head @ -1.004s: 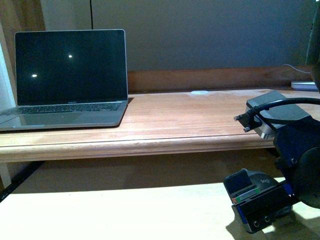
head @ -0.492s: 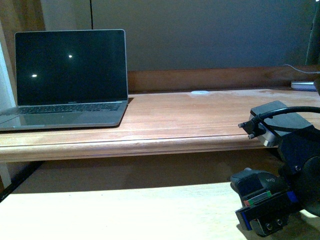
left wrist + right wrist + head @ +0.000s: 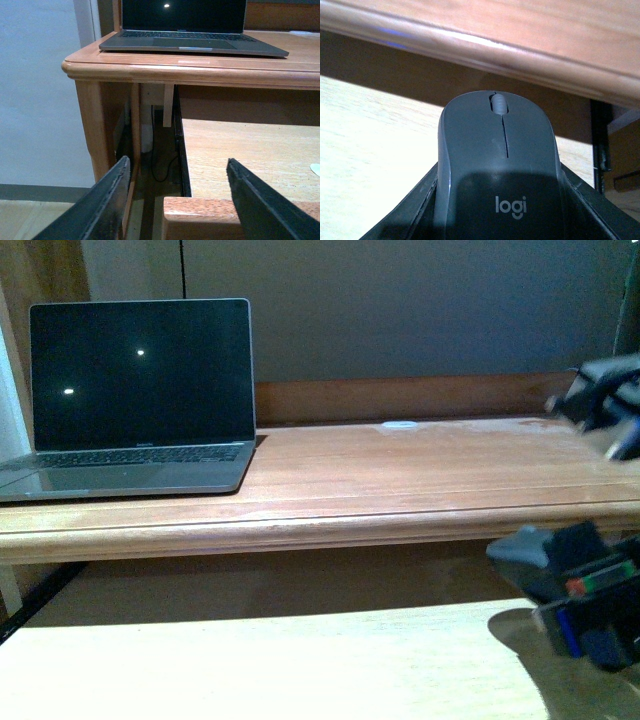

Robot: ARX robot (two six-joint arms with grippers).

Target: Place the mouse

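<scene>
The dark grey mouse (image 3: 497, 165), with a scroll wheel and a "logi" mark, sits between the jaws of my right gripper (image 3: 495, 210), which is shut on it. In the front view the mouse (image 3: 522, 552) and right gripper (image 3: 585, 600) are blurred at the lower right, lifted above the light pull-out shelf (image 3: 250, 665) and below the desk's front edge. My left gripper (image 3: 177, 200) is open and empty, its fingers (image 3: 107, 200) on either side of the shelf's wooden front corner (image 3: 200, 217).
An open laptop (image 3: 135, 400) with a dark screen stands on the upper desk top (image 3: 400, 475) at the left. A small white disc (image 3: 400, 425) lies at the desk's back. A cable hangs in the gap by the desk leg (image 3: 97, 125).
My right gripper has risen and moved right with the mouse, lifting it off the pull-out shelf. The arm now shows blurred at the right edge.
</scene>
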